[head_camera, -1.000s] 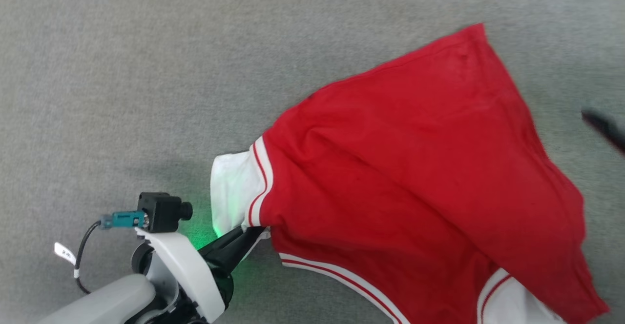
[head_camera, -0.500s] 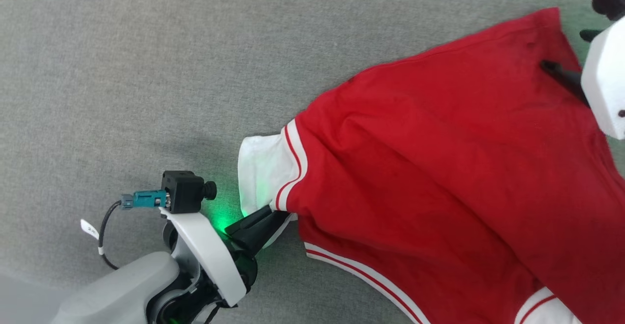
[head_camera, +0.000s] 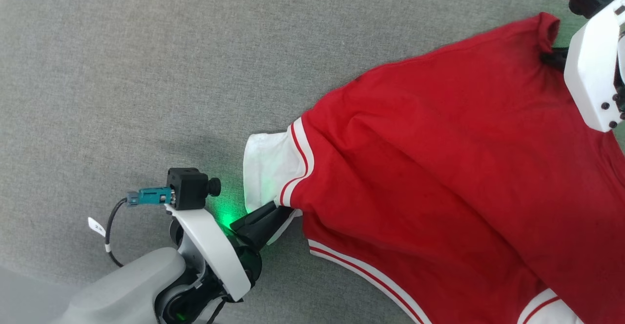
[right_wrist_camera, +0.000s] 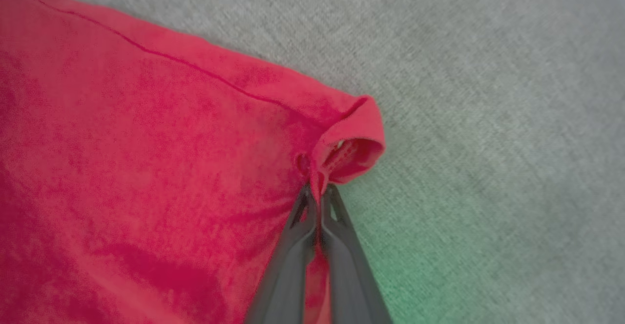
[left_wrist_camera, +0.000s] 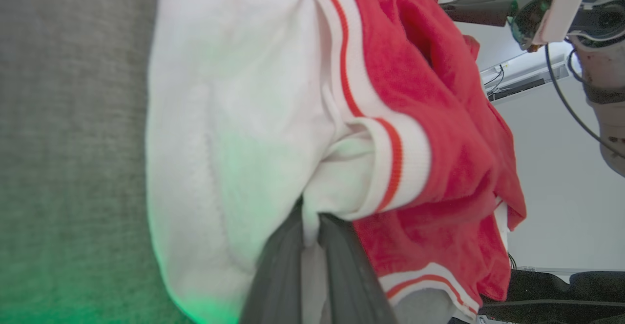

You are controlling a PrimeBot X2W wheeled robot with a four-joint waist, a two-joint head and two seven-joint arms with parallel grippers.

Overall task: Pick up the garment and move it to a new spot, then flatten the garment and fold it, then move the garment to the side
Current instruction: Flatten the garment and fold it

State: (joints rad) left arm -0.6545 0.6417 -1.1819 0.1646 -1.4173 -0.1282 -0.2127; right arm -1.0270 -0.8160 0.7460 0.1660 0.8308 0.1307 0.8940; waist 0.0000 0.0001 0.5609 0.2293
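Red soft-fabric T-shirt with white short sleeves (head_camera: 439, 168) lies rumpled on the grey woven tabletop (head_camera: 146, 70). Judging by the two grips, the flattening step is in hand. The next move calls for drawing both pinched points apart, evenly, so the cloth stretches smooth without slipping free. The left claw (head_camera: 277, 212) is closed tight on the T-shirt's white sleeve edge, beside the striped trim. The right claw (right_wrist_camera: 318, 192) is clamped on the T-shirt's far red hem corner, which curls over its tips.
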